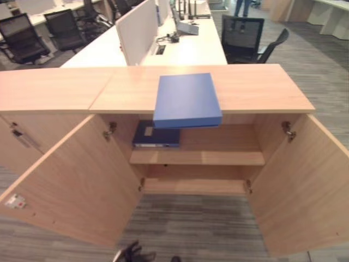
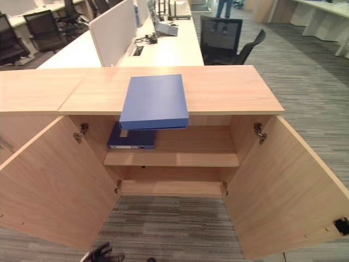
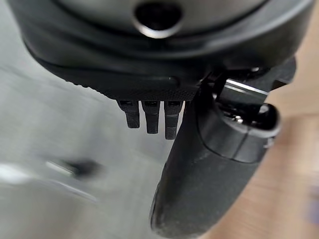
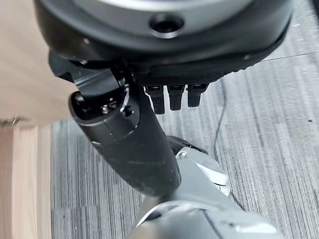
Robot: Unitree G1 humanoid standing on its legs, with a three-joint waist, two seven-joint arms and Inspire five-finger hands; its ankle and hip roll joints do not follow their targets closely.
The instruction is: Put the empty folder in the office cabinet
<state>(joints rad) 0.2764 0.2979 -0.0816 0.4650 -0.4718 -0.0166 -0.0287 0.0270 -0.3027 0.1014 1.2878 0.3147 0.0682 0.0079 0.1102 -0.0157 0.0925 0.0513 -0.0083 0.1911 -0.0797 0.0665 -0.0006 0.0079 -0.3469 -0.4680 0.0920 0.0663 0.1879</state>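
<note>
A blue folder lies flat on the wooden top of the office cabinet, its near end hanging over the front edge. Both cabinet doors stand wide open. Inside, a dark blue folder lies at the left of the upper shelf. My left hand hangs low near the floor in front of the left door, far below the blue folder; its fingers are relaxed and hold nothing. My right hand hangs over the grey carpet beside the cabinet's wood, fingers relaxed, empty.
The left door and right door swing out toward me on either side of the opening. A second cabinet adjoins on the left. Behind are white desks, black chairs and a person far back.
</note>
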